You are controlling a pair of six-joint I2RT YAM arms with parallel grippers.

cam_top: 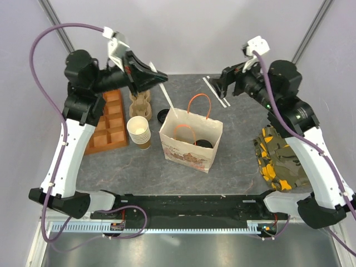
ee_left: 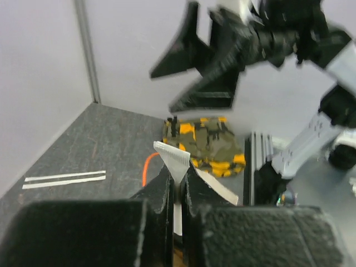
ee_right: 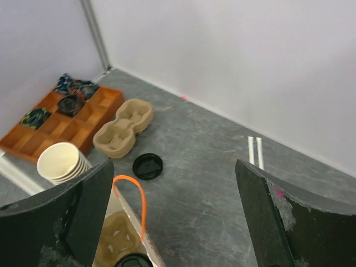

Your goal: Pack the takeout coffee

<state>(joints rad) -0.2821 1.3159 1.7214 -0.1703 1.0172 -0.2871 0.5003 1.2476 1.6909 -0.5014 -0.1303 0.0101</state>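
Since the takeout coffee [cam_top: 203,143] sits inside the bag [cam_top: 189,154], packing looks nearly done. Left gripper [cam_top: 160,77], at the bag's 11 o'clock, pinches a straw [cam_top: 169,103]; right gripper [cam_top: 221,89] gapes wide, empty.

You will find the takeout coffee [cam_top: 203,143], a small paper cup closed by a round black plastic lid, standing upright inside the open white paper bag [cam_top: 186,157] with orange handles. From above only the lid shows, facing up and level; the cup's paper wall is hidden below the bag's rim. It sits at the bag's right end, towards the near-right corner.
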